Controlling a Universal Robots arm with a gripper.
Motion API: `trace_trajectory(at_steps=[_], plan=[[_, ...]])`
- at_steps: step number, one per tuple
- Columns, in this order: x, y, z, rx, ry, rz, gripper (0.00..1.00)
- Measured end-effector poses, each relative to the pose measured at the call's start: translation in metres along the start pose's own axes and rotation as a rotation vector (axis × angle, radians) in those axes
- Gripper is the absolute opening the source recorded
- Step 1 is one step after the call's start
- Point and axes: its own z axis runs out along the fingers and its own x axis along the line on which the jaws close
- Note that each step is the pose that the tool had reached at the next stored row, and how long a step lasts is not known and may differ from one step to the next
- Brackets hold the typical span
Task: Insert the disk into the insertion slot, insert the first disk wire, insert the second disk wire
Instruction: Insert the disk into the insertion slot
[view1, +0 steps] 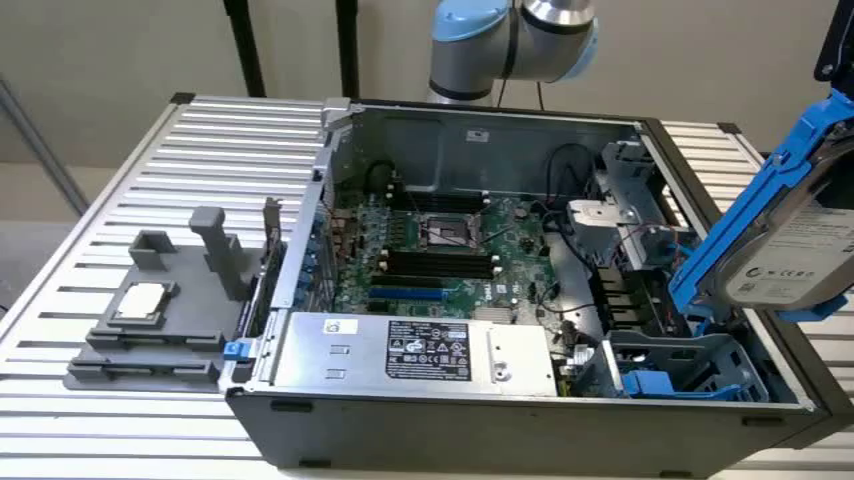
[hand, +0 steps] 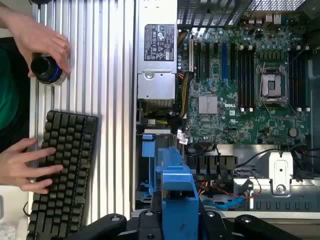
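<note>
Partly cut off at three o'clock in the exterior view, the disk (view1: 787, 250) hangs tilted above the insertion slot (view1: 694, 365) at five o'clock, clenched by the gripper (hand: 176, 220). Its label print is illegible; the motherboard (hand: 235, 75) reads DELL.

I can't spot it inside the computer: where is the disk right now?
The disk is tilted up in the air at the exterior view's right, over the right edge of the case, just above the slot.
</note>
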Motion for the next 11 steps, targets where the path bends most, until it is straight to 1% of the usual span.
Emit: trace_trajectory(at_steps=[11], plan=[[0.0,0.0,0.0,0.0,0.0,0.0,0.32]])
